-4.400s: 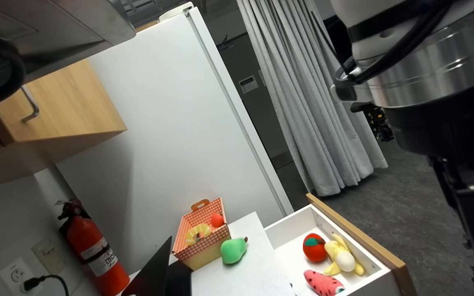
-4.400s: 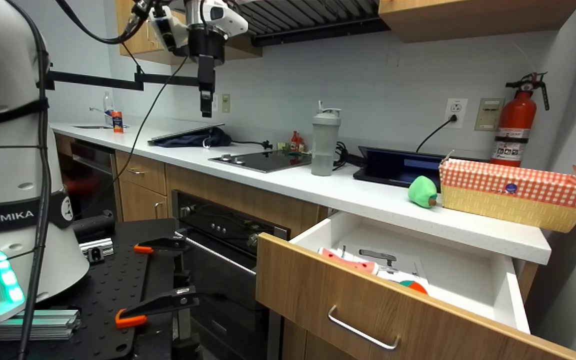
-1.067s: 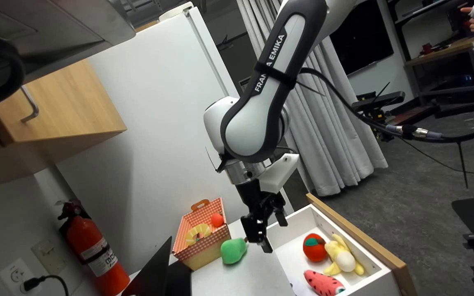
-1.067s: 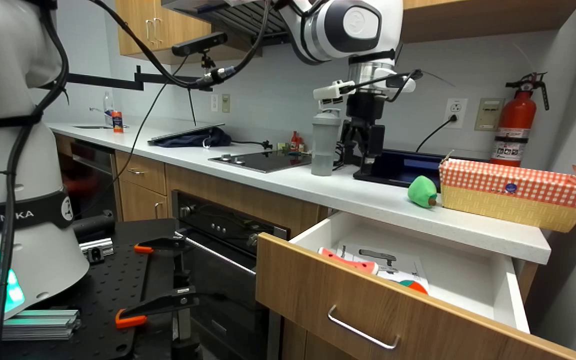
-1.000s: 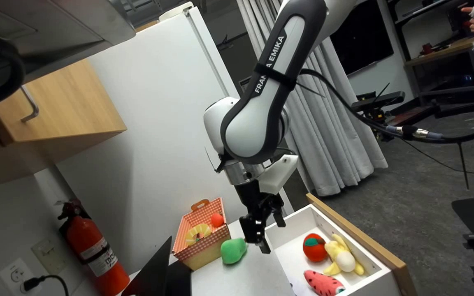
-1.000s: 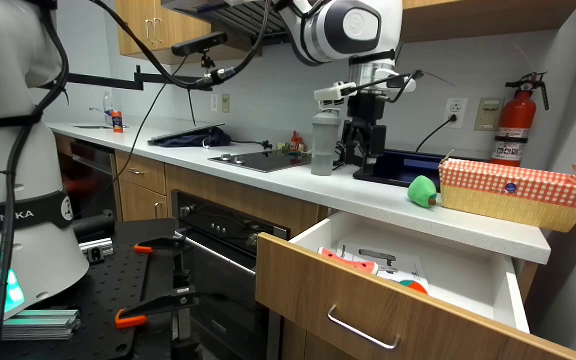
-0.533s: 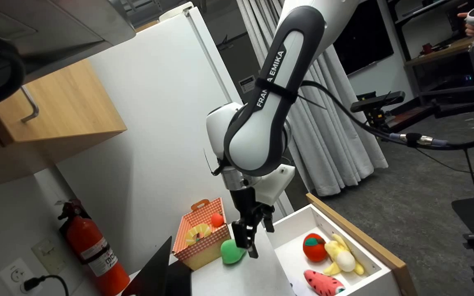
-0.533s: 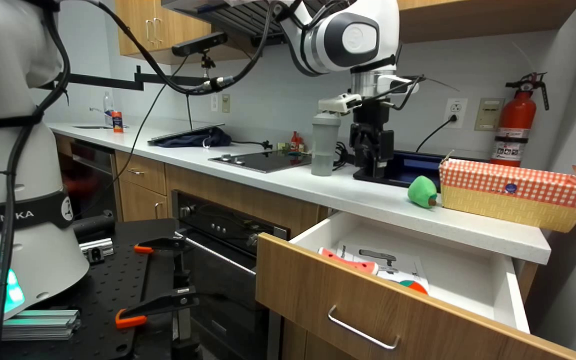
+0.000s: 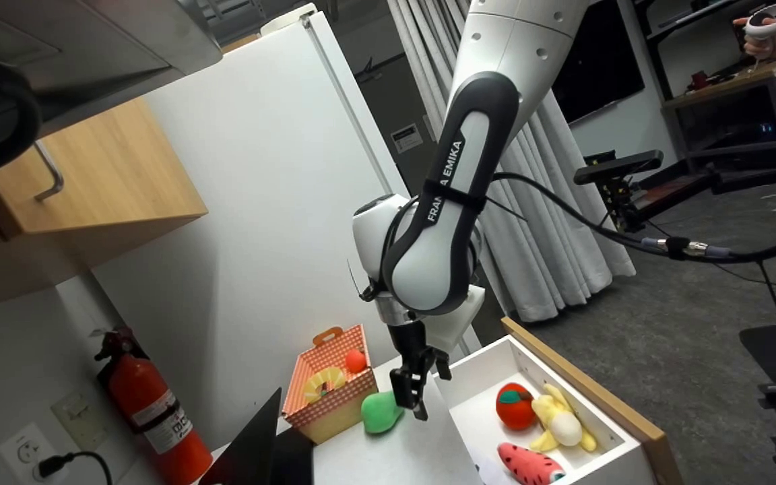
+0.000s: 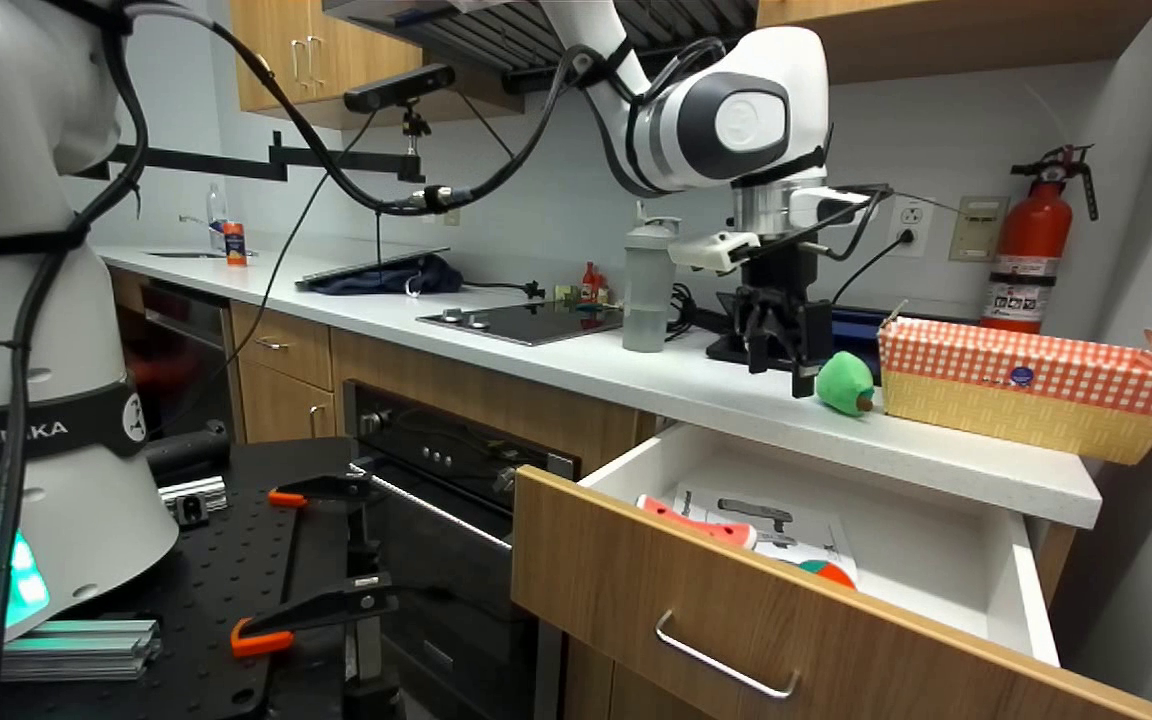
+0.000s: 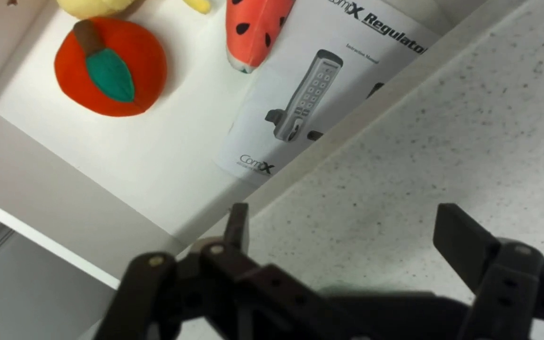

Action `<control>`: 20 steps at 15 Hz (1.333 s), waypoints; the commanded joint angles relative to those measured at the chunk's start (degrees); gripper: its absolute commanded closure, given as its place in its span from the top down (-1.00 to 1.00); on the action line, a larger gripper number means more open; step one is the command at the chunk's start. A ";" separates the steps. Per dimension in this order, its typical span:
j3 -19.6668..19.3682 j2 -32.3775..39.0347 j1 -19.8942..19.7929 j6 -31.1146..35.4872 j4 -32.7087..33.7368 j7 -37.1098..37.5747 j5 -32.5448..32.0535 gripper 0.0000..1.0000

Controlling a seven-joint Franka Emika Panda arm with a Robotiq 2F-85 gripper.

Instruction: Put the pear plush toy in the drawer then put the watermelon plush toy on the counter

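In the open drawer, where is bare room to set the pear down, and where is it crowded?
In the drawer, the floor is bare between the red toy, the booklet and the side wall nearest the basket. It is crowded where the red toy, the yellow toy and the watermelon lie close together.

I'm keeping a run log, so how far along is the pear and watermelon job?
Done: neither transfer, though the drawer stands open.
In hand: the gripper hangs over the counter near the pear plush toy, jaws apart, holding nothing, probably to grasp it.
Left: both moves; that toy is on the counter, and the watermelon plush toy lies in the drawer.
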 commanded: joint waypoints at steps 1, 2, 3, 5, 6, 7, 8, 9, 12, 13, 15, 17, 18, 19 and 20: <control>-1.70 2.71 2.20 1.01 5.16 2.27 -0.81 1.00; -1.64 2.84 2.49 1.20 6.27 2.41 -0.58 1.00; -1.65 2.97 2.76 1.51 7.18 2.65 -0.56 1.00; -1.87 3.29 3.59 2.23 8.71 3.44 -1.03 1.00; -2.09 3.53 4.08 2.61 9.21 3.83 -1.44 1.00; -2.13 3.75 4.37 2.72 9.63 3.96 -1.48 1.00; -2.26 4.00 4.69 2.90 9.80 4.21 -1.63 1.00; -2.41 4.19 4.99 3.11 9.81 4.46 -1.81 1.00; -3.56 5.35 5.98 4.10 10.04 5.67 -3.20 1.00; -3.97 5.72 6.30 4.52 10.15 6.14 -3.63 1.00; -4.78 6.46 6.90 5.46 10.35 7.00 -4.14 1.00; -5.64 7.14 7.59 6.26 10.76 8.03 -4.64 1.00; -5.95 7.54 7.86 6.54 11.12 8.41 -4.75 1.00; -6.28 7.88 8.14 6.64 11.45 8.68 -4.82 1.00; -6.60 8.27 8.41 6.70 11.92 8.93 -4.83 1.00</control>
